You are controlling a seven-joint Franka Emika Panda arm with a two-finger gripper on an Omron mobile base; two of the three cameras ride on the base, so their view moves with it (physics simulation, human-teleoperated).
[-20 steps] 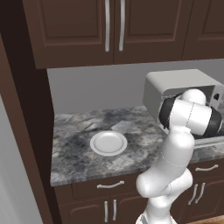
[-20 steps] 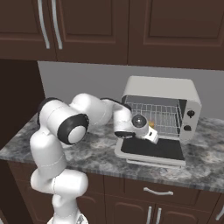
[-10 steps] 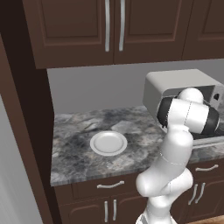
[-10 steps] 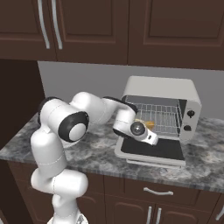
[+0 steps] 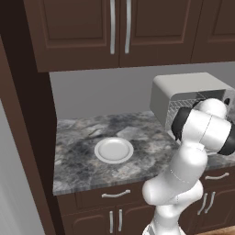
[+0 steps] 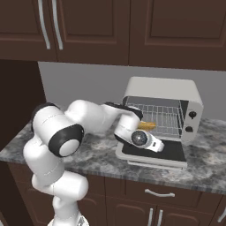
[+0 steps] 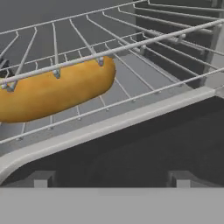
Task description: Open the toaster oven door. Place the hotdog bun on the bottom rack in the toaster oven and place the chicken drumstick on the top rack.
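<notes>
left base view: toaster oven [image 5: 183,98] at 3 o'clock on the counter [image 5: 82,151]; white plate [image 5: 114,150] near centre, nothing on it we can see.
right base view: oven door [image 6: 152,152] is down flat. gripper [image 6: 160,145] sits over it, at 6 o'clock of the cavity mouth. hotdog bun [image 6: 145,126] just inside.
hand view: bun [image 7: 52,92] on the bottom rack [image 7: 131,78], at 10 o'clock, under a top rack [image 7: 175,35] wire.
claw: spread wide, holding nothing.
handling: we judge the bun light, soft, easily crushed; pinch mid-length, gently.
drumstick: we can't locate it.
</notes>
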